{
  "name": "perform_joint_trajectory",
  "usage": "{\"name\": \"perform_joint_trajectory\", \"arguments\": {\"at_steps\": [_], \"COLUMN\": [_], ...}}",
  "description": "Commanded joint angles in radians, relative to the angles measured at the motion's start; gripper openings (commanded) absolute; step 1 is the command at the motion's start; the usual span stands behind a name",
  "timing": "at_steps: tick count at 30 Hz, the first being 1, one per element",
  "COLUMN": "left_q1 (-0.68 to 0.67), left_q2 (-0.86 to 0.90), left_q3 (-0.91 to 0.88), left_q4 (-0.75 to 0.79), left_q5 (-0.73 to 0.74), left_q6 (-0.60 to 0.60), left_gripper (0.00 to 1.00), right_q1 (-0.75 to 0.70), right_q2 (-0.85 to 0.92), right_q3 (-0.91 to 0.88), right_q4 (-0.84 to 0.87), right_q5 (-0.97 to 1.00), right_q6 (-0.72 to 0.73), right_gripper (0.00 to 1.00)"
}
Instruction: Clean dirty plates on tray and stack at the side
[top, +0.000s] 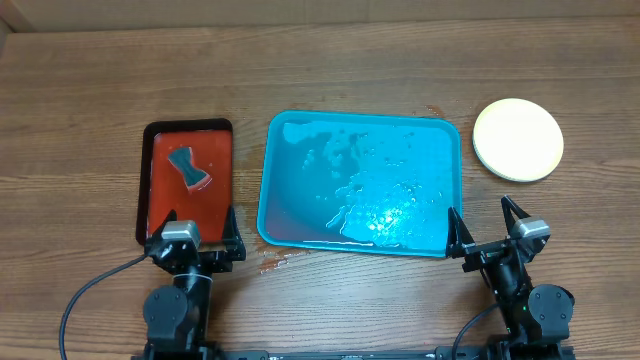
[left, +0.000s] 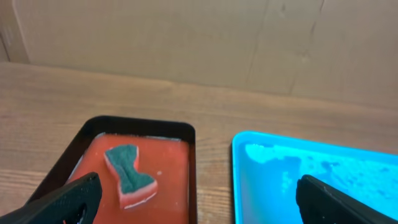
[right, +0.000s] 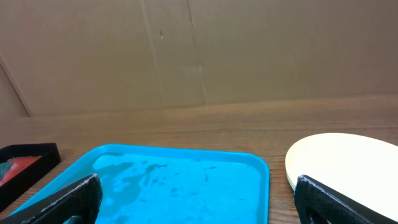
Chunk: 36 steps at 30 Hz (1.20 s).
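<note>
The turquoise tray (top: 362, 130) lies mid-table with its long axis running left to right. It holds no plates, only a film of water (top: 385, 205) pooled toward its near-right part.

The plates (top: 518, 140) sit as a pale yellow-green round stack on the bare table (top: 330, 70), off the tray's far-right corner and apart from it. How many are in the stack cannot be read; the right wrist view shows only a hint of a second rim under the top one.

The stack lies ahead and slightly to the right of the right gripper (top: 480, 213), so the right arm is clearly the nearer one. The left gripper (top: 200, 220) is well apart from the plates, with the whole tray between.

Both grippers hover over the near edge of the table with jaws spread wide, holding nothing.

Directly ahead of the left gripper, the sponge (top: 189, 167) lies on the red tray (top: 150, 180), its long axis pointing roughly away from the gripper with a slight tilt.

With the tray bare and the plates piled at the side, the task looks finished. Only a reddish wet patch (top: 272, 263) is left on the wood by the tray's near-left corner.
</note>
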Motion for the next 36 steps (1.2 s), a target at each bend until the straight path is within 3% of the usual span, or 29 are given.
{"name": "perform_joint_trajectory", "arguments": {"at_steps": [1, 15, 36], "left_q1": [-0.005, 0.01, 0.02], "left_q2": [-0.042, -0.072, -0.072], "left_q3": [-0.039, -0.077, -0.077], "left_q4": [0.043, 0.019, 0.015], "left_q5": [0.011, 0.011, 0.03], "left_q6": [0.018, 0.02, 0.145], "left_gripper": [1.0, 1.0, 1.0], "right_q1": [0.005, 0.005, 0.005], "right_q2": [-0.008, -0.008, -0.008], "right_q3": [-0.01, -0.01, -0.01], "right_q4": [0.003, 0.004, 0.004], "right_q5": [0.01, 0.01, 0.01], "right_q6": [-0.005, -0.005, -0.005], "right_gripper": [1.0, 1.0, 1.0]}}
